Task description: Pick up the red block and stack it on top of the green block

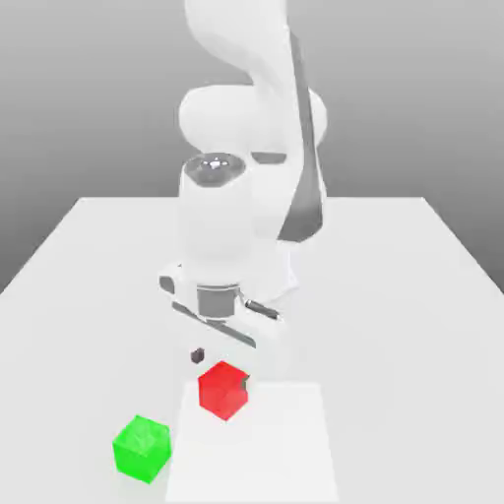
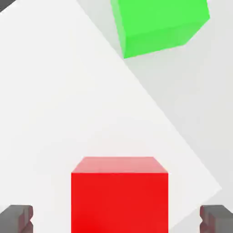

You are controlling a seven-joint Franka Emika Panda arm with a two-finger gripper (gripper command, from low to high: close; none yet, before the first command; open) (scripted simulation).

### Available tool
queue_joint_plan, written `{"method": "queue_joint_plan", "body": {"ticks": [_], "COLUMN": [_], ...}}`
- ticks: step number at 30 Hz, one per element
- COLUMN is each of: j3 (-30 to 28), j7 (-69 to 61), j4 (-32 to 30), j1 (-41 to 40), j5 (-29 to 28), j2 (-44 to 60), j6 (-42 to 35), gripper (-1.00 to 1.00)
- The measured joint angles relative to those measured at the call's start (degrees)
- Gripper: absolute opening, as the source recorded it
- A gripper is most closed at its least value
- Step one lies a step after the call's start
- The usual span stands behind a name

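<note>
The exterior view shows the hand (image 1: 221, 369) just over the red block (image 1: 223, 391), which sits near the 11 o'clock corner of the white sheet (image 1: 276, 443) on the desk (image 1: 394, 295). The hand is spread and pinches nothing: its two fingertips stand apart along a line from 10 to 4 o'clock, and the block's centre lies at 6 o'clock from the gap between them. In the hand view the block falls between the fingertips, with room on either side and its near faces square to them, so the line-up looks good for a grasp. The step in hand seems to be the last of the approach; the move likely calls for a short, straight descent before closing, though how far down cannot be told. The green block (image 1: 143, 449) lies at 8 o'clock from the red one, apart from it, its top free for stacking.
</note>
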Motion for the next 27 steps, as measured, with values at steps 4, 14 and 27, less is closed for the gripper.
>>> {"method": "queue_joint_plan", "body": {"ticks": [4, 14, 27], "j3": [-0.33, 0.77, -2.95], "j7": [0.39, -1.77, -3.20], "j4": [0.19, -1.39, 17.24], "j1": [0.22, 0.05, -7.27], "j5": [-0.50, 2.56, 2.93], "j2": [1.41, -9.62, -2.93], "j6": [1.25, -8.15, -20.11], "gripper": [-1.00, -1.00, -1.00]}}
